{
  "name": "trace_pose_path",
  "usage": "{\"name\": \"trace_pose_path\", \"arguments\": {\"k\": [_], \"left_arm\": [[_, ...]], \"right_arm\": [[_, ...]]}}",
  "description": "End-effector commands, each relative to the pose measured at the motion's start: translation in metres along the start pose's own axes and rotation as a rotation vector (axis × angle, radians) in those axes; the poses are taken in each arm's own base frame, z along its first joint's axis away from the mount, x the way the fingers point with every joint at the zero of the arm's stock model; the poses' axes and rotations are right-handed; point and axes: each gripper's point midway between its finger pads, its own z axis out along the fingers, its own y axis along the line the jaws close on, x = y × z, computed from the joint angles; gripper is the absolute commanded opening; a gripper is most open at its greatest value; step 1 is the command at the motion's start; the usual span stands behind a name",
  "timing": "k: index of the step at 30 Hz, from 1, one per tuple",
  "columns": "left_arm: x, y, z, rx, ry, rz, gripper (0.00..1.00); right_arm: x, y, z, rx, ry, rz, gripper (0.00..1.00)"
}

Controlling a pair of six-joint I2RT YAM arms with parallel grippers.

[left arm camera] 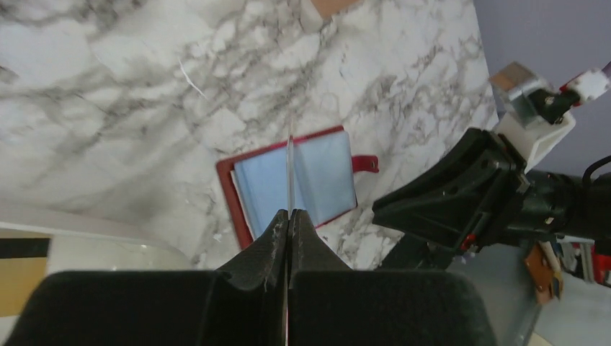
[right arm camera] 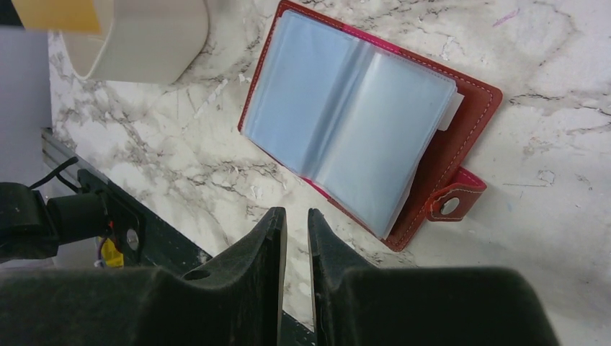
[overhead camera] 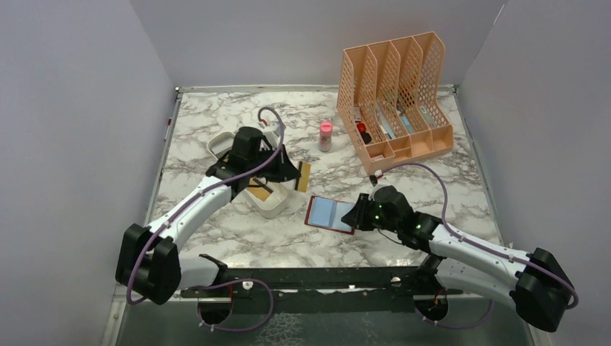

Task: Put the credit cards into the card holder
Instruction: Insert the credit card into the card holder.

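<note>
Left pincer (left arm camera: 290,215) is clamped on a gold credit card (overhead camera: 305,175). The left wrist view shows the card edge-on, a thin vertical line running out of the closed fingertips. The card hangs above the worktop (overhead camera: 216,238), behind and to the left of the card holder (left arm camera: 295,184).

Card holder is a red wallet with clear sleeves. It lies open and flat at the centre-front of the worktop, between the two pincers. Its snap tab (right arm camera: 454,205) sticks out past one cover edge.

Right pincer (right arm camera: 295,213) is nearly closed, with a narrow gap and nothing between the fingers. In the top view it sits at the holder's right edge; can't tell if it touches. In its own wrist view the holder's near edge lies just ahead of the fingertips.

White tray (overhead camera: 274,205) sits just beside the holder's left edge, under the left pincer, with a tan flat item and a dark strip inside.

Bare marble runs along the holder's near side up to the front rail (overhead camera: 324,276). Behind the holder stands a pink-capped bottle (overhead camera: 326,135), well apart. The peach file organizer (overhead camera: 395,94) fills the back right corner, away from both pincers
</note>
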Motion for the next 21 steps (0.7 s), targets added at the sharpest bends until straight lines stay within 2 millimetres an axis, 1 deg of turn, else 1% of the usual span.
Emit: {"name": "trace_pose_path", "arguments": {"k": [1,5,9,12,17,21], "left_arm": [[0.039,-0.018,0.022,0.053,0.108,-0.094,0.0],[0.068,-0.024,0.04,0.063,0.162,-0.112,0.0],[0.1,-0.021,0.056,0.047,0.219,-0.132,0.0],[0.118,-0.022,0.068,0.053,0.251,-0.141,0.0],[0.132,-0.012,0.085,0.02,0.296,-0.147,0.0],[0.139,-0.004,0.092,-0.009,0.308,-0.15,0.0]], "right_arm": [[-0.005,0.009,0.009,-0.01,0.008,0.021,0.22],[0.002,-0.007,0.021,0.059,0.026,0.011,0.2],[0.011,-0.027,0.028,0.143,0.051,0.002,0.2],[0.02,-0.041,0.031,0.192,0.07,0.003,0.19],[0.026,-0.06,0.027,0.269,0.071,-0.001,0.19],[0.027,-0.067,0.024,0.291,0.062,0.001,0.19]]}}
